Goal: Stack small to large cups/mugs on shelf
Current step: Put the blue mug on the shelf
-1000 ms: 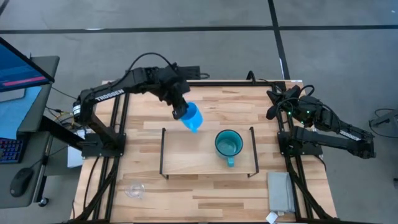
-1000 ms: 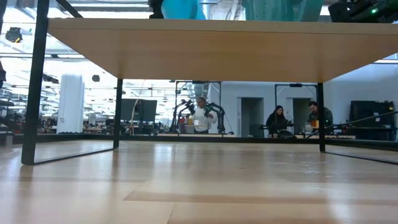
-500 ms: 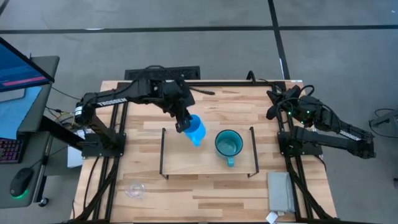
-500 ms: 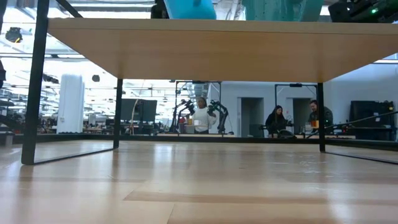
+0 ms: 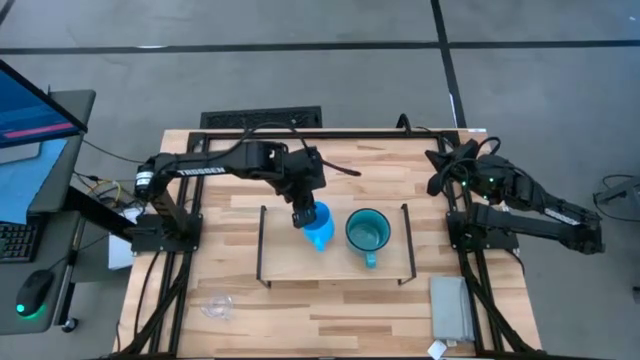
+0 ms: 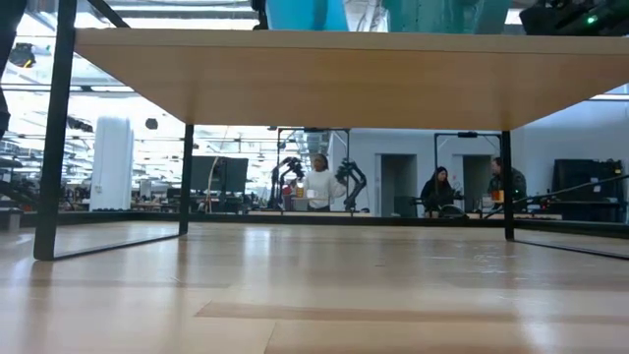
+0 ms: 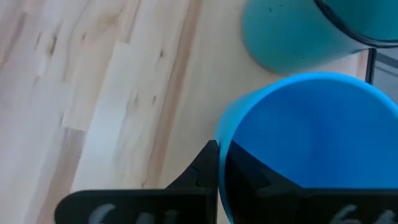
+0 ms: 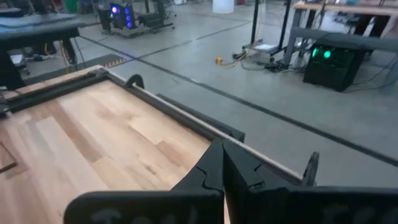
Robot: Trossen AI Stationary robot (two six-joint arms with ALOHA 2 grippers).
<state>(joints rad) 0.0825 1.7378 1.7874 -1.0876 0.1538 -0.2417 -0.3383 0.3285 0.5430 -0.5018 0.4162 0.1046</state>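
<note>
The left tool (image 5: 305, 212), clamped on the bright blue handled mug's (image 5: 318, 228) rim over the low light-wood shelf (image 5: 290, 255), next needed lowering to set it on the shelf beside the larger teal handled mug (image 5: 368, 232), while the closed right tool (image 5: 437, 172) waited at the counter's edge.

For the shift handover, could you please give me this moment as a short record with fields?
left gripper: shut on the blue mug, over the shelf
right gripper: shut, empty, parked at the table's far right edge
teal mug: upright on the shelf, beside the blue mug
glass cup: on the table, off the shelf

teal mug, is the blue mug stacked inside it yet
No, the blue mug hangs beside the teal mug, held by the left gripper.
</note>
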